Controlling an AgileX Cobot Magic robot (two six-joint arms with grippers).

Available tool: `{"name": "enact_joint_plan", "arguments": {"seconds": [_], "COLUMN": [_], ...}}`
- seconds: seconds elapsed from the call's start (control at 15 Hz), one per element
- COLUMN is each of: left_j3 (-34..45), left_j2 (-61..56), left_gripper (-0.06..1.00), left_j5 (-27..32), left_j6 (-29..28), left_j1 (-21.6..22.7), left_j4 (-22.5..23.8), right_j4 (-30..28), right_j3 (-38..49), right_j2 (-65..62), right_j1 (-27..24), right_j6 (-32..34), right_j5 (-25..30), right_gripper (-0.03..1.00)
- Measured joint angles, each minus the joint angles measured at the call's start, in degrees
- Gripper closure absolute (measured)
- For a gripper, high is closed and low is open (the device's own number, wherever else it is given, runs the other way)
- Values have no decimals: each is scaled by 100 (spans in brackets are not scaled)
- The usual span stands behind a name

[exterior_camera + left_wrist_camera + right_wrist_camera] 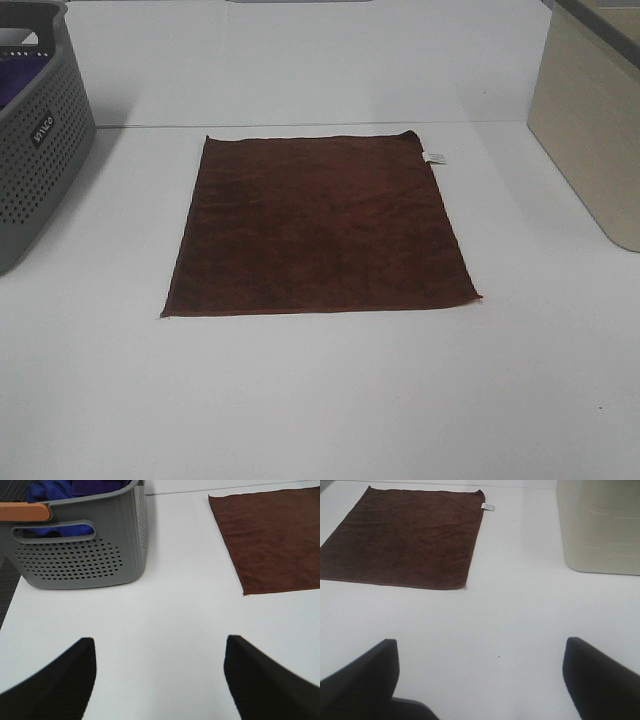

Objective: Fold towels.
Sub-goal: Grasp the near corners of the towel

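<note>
A dark brown towel [318,225] lies flat and unfolded on the white table, with a small white label [435,157] at its far right corner. It also shows in the left wrist view [272,535] and the right wrist view [405,536]. Neither arm shows in the exterior high view. My left gripper [159,680] is open and empty over bare table, near the towel's near left corner. My right gripper [480,680] is open and empty over bare table, short of the towel's near right corner.
A grey perforated laundry basket [35,130] stands at the left edge; in the left wrist view [82,555] it holds blue and purple cloth [55,490]. A beige bin [595,120] stands at the right, also in the right wrist view [600,525].
</note>
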Motion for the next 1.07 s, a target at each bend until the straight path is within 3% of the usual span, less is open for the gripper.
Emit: {"name": "enact_joint_plan", "arguments": {"seconds": [1.07], "left_j3": [0], "left_j2": [0], "left_gripper": [27], "left_j5": [0], "left_j6": [0], "left_j1": [0], "left_j4": [0], "right_j4": [0], "right_j3": [0], "right_j2": [0], "right_j1": [0], "right_j6": [0], "right_j5": [0], "right_gripper": [11]}}
